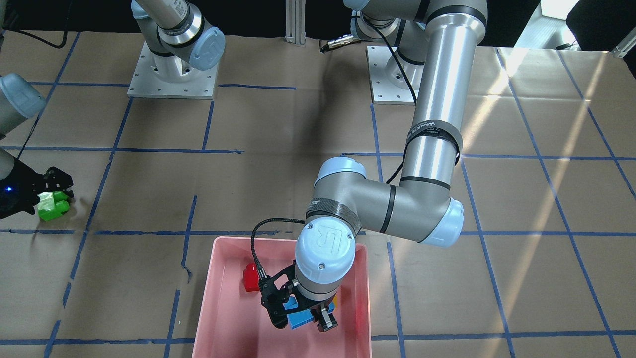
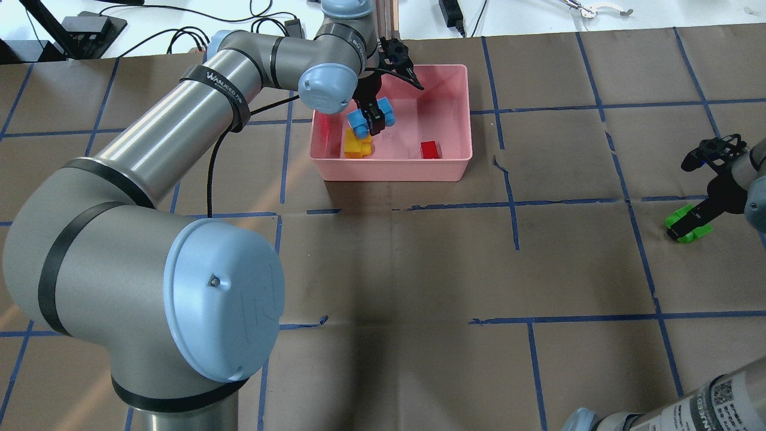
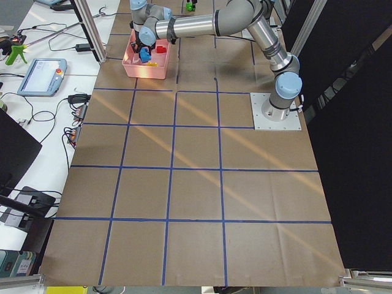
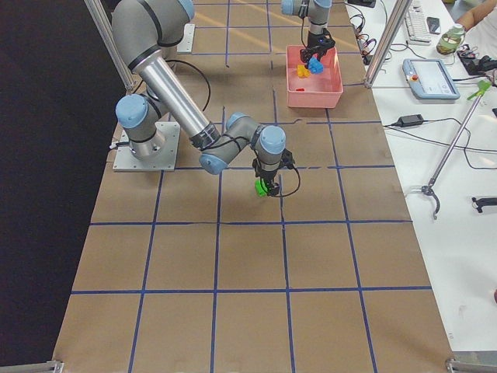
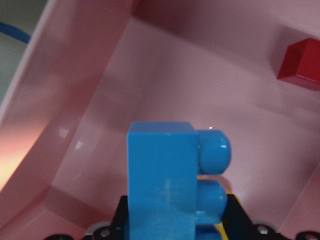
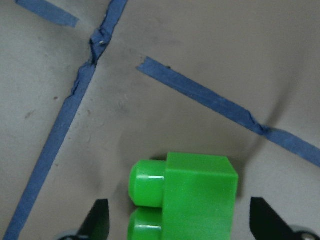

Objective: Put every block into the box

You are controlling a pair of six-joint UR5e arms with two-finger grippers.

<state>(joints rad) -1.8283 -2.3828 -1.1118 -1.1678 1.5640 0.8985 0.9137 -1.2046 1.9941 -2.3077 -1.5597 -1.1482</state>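
My left gripper (image 2: pixel 372 117) is shut on the long blue block (image 2: pixel 359 121) and holds it inside the pink box (image 2: pixel 389 170), just above the yellow block (image 2: pixel 357 145). The blue block fills the lower middle of the left wrist view (image 5: pixel 160 175). The red block (image 2: pixel 429 149) lies on the box floor and also shows in the front view (image 1: pixel 251 278). The green block (image 2: pixel 689 227) lies on the table far to the right. My right gripper (image 6: pixel 182 225) is open and straddles the green block (image 6: pixel 195 195), with a gap on each side between it and the fingers (image 6: pixel 100 220).
The box stands at the table's far edge, against the operators' side. Brown paper with blue tape lines (image 2: pixel 514 209) covers the table. The arm base plates (image 1: pixel 171 74) are on the robot's side. Cables and a tablet lie on the side bench (image 3: pixel 40 73).
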